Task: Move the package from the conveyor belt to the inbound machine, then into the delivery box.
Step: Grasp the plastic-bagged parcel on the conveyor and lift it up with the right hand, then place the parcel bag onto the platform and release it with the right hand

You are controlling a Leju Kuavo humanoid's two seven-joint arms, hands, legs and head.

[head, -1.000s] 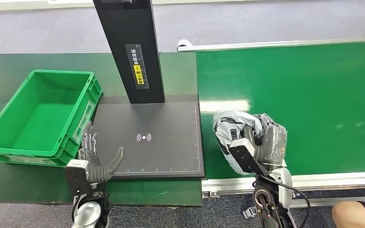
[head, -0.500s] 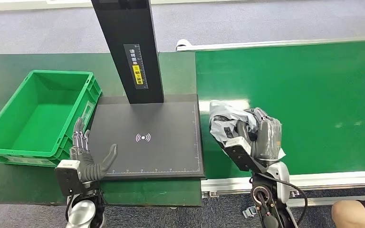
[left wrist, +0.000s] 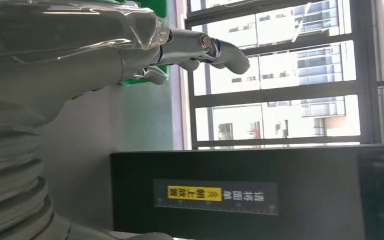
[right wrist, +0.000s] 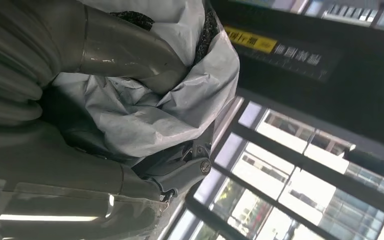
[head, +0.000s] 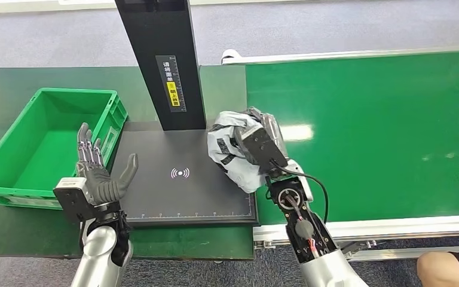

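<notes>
A crumpled grey plastic package (head: 230,149) hangs above the right edge of the black inbound machine's plate (head: 173,191), gripped by my right hand (head: 262,139). In the right wrist view the thumb and fingers (right wrist: 125,55) wrap the package (right wrist: 145,115) tightly. My left hand (head: 98,176) is raised over the plate's left edge, fingers spread, palm facing the package, holding nothing; its fingers (left wrist: 200,47) show spread in the left wrist view. The green delivery box (head: 48,146) stands empty to the left of the plate. The green conveyor belt (head: 370,131) lies to the right.
The machine's black upright post (head: 161,60) with a yellow label rises behind the plate. A dark green table (head: 12,84) carries box and machine. A person's knee (head: 445,269) shows at the bottom right corner, beyond the belt's metal rail (head: 382,227).
My right hand has lifted the package off the belt and carried it left to the plate's right edge. My left hand has risen.
</notes>
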